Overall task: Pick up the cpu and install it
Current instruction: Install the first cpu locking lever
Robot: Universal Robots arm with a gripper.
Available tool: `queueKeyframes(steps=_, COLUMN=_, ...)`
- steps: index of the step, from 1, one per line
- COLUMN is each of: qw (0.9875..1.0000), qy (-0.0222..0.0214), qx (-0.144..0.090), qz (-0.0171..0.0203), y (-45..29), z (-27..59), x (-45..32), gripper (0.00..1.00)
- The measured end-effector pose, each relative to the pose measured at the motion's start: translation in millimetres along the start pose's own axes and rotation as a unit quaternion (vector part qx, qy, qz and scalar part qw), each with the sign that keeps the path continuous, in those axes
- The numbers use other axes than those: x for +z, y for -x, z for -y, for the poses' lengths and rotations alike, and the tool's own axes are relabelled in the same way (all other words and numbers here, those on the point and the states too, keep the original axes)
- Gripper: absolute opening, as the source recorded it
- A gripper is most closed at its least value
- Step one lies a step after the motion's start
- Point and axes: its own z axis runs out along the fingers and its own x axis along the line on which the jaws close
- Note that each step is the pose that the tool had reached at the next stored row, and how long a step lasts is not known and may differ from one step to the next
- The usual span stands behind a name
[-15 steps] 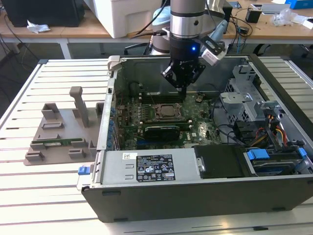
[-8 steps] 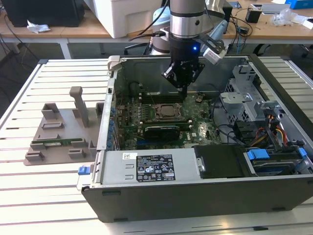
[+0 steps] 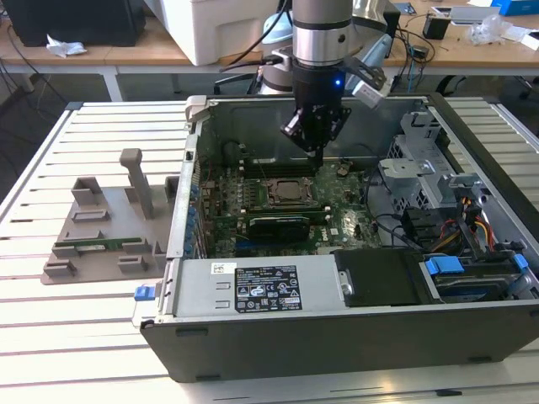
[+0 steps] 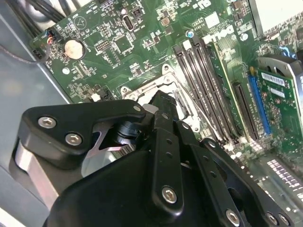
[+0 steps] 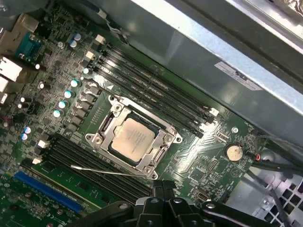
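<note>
Nearby, cpu [image 5: 134, 139] lies just below the tool [image 5: 163, 185].

A pale table [image 3: 84, 337] of long metal slats carries two things. An open computer case [image 3: 337, 341] (side panel off, its insides facing up) stands on the slats. Just beside the case, on the exterior view's left, a grey moulded fixture [image 3: 101, 231] lies flat on the slats. Whether it touches the case wall is unclear.

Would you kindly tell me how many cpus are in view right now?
1: the cpu lies in the socket on the motherboard, near the gripper. I see no others.
</note>
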Motion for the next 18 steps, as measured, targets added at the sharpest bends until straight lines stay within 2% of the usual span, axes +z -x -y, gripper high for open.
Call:
queueKeyframes(steps=5, qw=0.9994, qy=0.0001, qx=-0.034, qz=0.0040, y=0.0, z=0.0, x=0.0, gripper=0.11)
queueKeyframes(steps=9, qw=0.9987, qy=0.0002, qx=-0.050, qz=0.0058, y=0.0, z=0.0, x=0.0, gripper=0.11)
queueKeyframes(steps=18, qw=0.9956, qy=0.0003, qx=-0.093, qz=0.0109, y=0.0, z=0.0, x=0.0, gripper=0.11)
